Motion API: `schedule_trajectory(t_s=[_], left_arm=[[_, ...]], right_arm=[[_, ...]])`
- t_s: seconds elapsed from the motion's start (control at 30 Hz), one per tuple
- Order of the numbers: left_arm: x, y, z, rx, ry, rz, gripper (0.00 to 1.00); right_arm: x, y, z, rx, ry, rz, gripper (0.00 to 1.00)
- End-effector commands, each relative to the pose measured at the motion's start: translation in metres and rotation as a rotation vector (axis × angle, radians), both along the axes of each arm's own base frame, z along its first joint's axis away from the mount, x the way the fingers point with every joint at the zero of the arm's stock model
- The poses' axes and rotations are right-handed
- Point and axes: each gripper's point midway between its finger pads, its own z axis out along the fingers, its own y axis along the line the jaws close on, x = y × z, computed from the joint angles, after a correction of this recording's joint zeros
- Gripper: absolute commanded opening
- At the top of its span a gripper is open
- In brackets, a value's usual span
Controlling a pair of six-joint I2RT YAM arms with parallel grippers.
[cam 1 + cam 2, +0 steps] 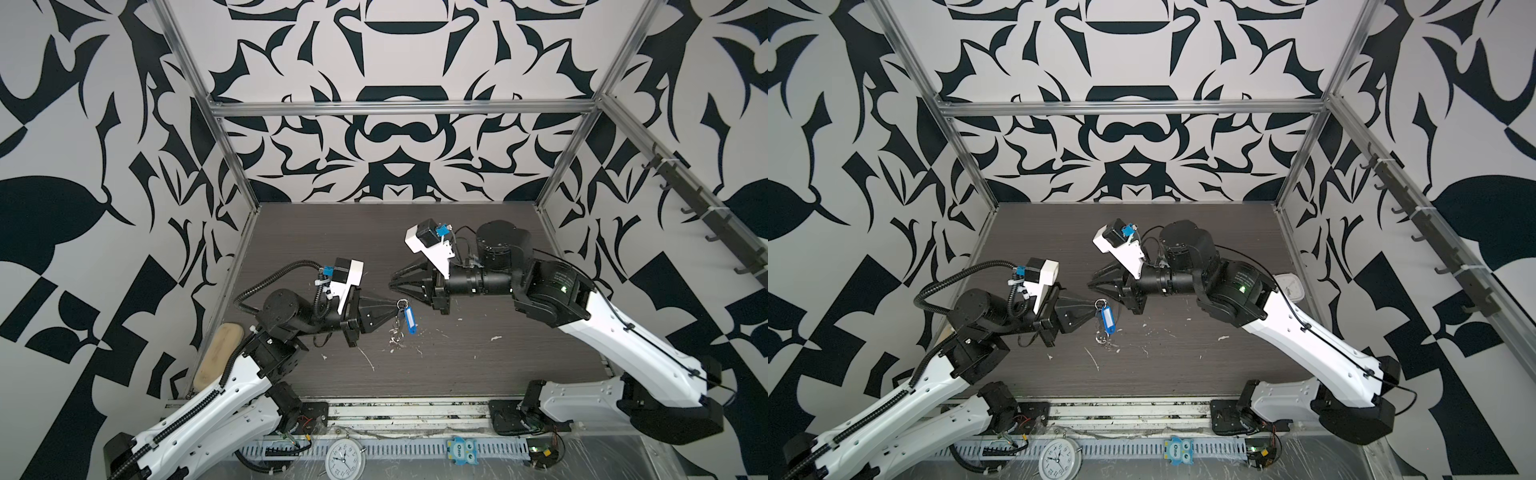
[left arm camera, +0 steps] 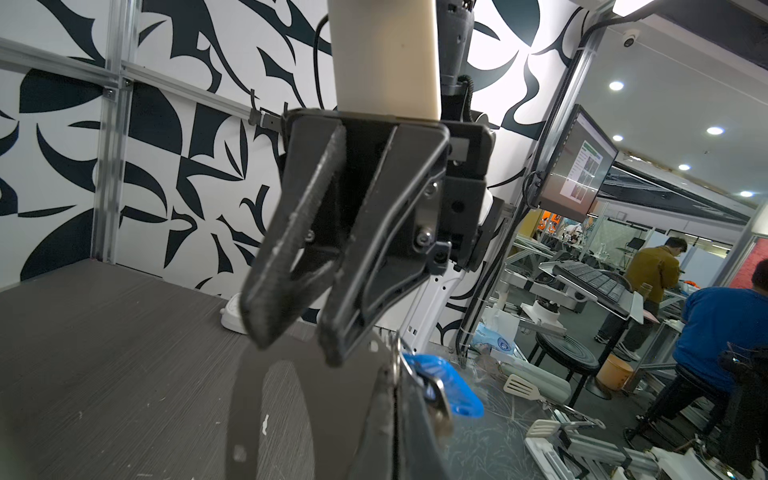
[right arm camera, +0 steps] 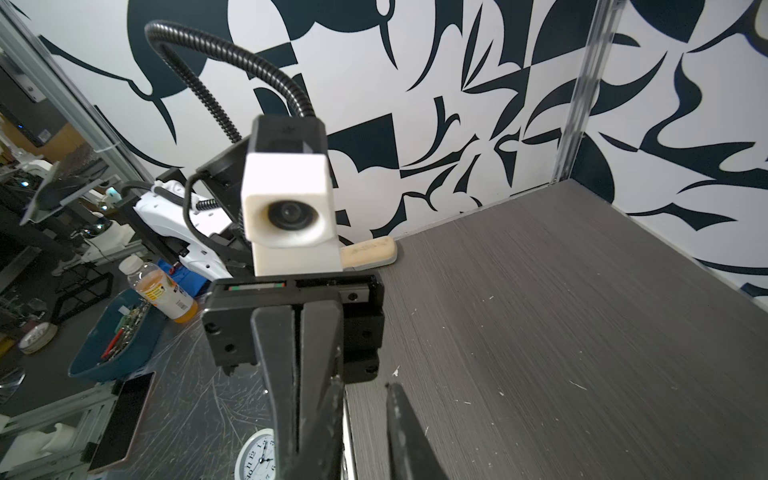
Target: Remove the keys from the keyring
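Dark scuffed surface (image 1: 478,374). left pincer (image 1: 392,308) clamped shut on keyring (image 1: 397,337); blue key (image 1: 410,318) tag dangles just beside its tip. right pincer (image 1: 391,284) narrowly parted, empty, near left pincer. Risk: thin ring slips the pinch and drops, or the swinging key dodges the grab.

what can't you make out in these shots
- red key: in none of the views
- left gripper grip: blurred, cut off by the frame edge, left wrist view
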Motion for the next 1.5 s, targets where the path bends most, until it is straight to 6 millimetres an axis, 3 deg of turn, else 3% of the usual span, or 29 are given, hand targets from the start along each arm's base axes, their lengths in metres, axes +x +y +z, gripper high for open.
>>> schedule_trajectory(t_s=[0.0, 0.23, 0.43, 0.6, 1.47], left_arm=[[-0.005, 0.006, 0.011, -0.050, -0.039, 0.005, 0.00], [-0.008, 0.010, 0.014, -0.054, -0.058, 0.016, 0.00], [-0.012, 0.012, 0.018, -0.052, -0.080, 0.013, 0.00], [-0.014, 0.012, 0.019, -0.050, -0.085, 0.002, 0.00], [-0.020, 0.016, 0.025, -0.063, -0.110, -0.016, 0.00]], right_arm=[[-0.003, -0.014, 0.040, 0.108, -0.093, -0.041, 0.24], [-0.018, -0.036, 0.048, 0.152, -0.151, -0.035, 0.23], [-0.044, -0.038, 0.029, 0.137, -0.112, 0.101, 0.20], [-0.055, -0.033, 0.019, 0.135, -0.068, 0.171, 0.24], [-0.049, -0.016, 0.001, 0.104, 0.003, 0.198, 0.15]])
